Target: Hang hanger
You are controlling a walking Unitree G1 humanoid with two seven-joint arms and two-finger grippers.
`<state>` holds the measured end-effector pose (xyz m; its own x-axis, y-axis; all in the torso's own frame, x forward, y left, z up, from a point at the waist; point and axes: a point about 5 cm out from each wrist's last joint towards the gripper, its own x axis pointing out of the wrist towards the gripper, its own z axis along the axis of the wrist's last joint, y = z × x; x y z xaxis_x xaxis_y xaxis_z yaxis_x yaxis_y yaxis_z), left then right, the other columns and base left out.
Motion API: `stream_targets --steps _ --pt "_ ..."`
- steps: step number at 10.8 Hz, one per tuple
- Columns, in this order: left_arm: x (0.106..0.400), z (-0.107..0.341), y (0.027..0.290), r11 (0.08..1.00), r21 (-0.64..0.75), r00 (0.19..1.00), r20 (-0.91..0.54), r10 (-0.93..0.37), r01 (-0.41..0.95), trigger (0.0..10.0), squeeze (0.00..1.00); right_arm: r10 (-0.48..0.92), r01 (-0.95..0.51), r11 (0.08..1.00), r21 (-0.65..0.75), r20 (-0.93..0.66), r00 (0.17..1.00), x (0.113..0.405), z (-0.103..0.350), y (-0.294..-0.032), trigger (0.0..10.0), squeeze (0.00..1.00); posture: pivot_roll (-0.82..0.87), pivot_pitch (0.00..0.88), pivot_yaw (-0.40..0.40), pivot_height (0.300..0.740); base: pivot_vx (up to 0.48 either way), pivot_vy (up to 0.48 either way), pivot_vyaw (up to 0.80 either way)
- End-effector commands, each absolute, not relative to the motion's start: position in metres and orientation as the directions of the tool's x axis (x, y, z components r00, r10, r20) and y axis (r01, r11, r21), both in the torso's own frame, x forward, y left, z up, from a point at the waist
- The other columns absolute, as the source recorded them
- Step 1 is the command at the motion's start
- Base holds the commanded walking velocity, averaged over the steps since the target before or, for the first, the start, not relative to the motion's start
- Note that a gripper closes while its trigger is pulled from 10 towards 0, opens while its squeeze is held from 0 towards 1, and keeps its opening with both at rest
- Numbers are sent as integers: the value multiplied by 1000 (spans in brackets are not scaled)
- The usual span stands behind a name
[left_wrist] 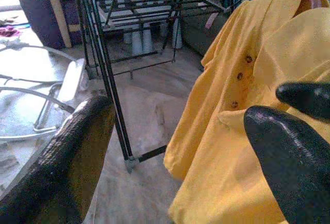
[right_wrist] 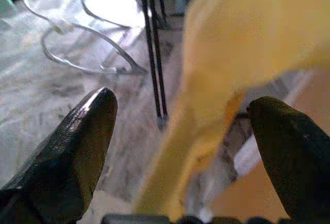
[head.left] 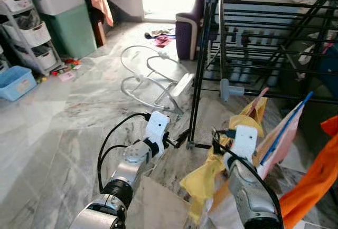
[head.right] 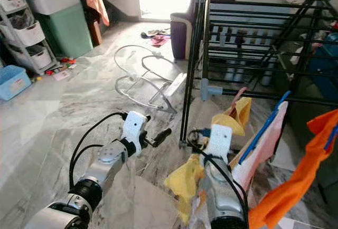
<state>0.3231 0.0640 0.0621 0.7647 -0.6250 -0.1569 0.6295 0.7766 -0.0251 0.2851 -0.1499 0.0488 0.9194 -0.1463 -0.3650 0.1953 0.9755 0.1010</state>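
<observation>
The left gripper (head.left: pixel 182 138) is held out low with fingers spread wide, empty. Beside it, the yellow shirt (left_wrist: pixel 242 110) on its pink hanger (head.left: pixel 257 105) is draped between the right gripper's (right_wrist: pixel 180 131) wide fingers, near the rack (head.left: pixel 264 34). Cloth is judged soft and light; the stiff hanger hook should be gripped.

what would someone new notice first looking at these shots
Probably the yellow shirt hanging right in front of the robot, close to the right gripper, whose fingers are spread wide. Next, the tall black drying rack behind it, on the robot's right, with a pink garment and an orange garment hanging beside the yellow one. The left gripper, fingers apart, reaches toward the rack's near leg above the marble floor.
</observation>
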Motion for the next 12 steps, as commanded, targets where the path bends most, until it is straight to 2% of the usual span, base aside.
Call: stream_targets --steps 1,4,5,8,10,11,12 --pt "322 62 65 774 -15 762 -163 -627 633 10000 0 -177 229 969 89 -398 900 283 44 -152 10000 0 -61 0 -6 740 0 0 0" --pt "322 61 63 772 -17 759 -169 -629 636 10000 0 -197 254 964 75 -440 876 277 33 -160 10000 0 -70 0 -2 740 0 0 0" --pt "323 62 61 769 -16 756 -169 -632 639 10000 0 -206 271 959 81 -453 867 272 28 -167 0 0 -75 0 4 740 0 0 0" --pt "323 62 60 765 -15 752 -173 -636 644 10000 0 -248 312 948 59 -477 843 263 21 -179 0 0 -77 0 8 740 0 0 0" --pt "323 62 59 762 -13 749 -173 -639 647 10000 0 -293 310 950 -37 -441 848 258 25 -187 0 0 -75 0 7 740 0 0 0" --pt "323 63 60 764 -14 751 -174 -637 645 10000 0 -288 297 954 -47 -431 855 257 25 -188 10000 0 -72 0 6 740 0 0 0" --pt "323 63 59 764 -14 751 -175 -637 645 10000 0 -274 275 960 -59 -419 866 259 27 -188 10000 0 -70 0 6 740 0 0 0"
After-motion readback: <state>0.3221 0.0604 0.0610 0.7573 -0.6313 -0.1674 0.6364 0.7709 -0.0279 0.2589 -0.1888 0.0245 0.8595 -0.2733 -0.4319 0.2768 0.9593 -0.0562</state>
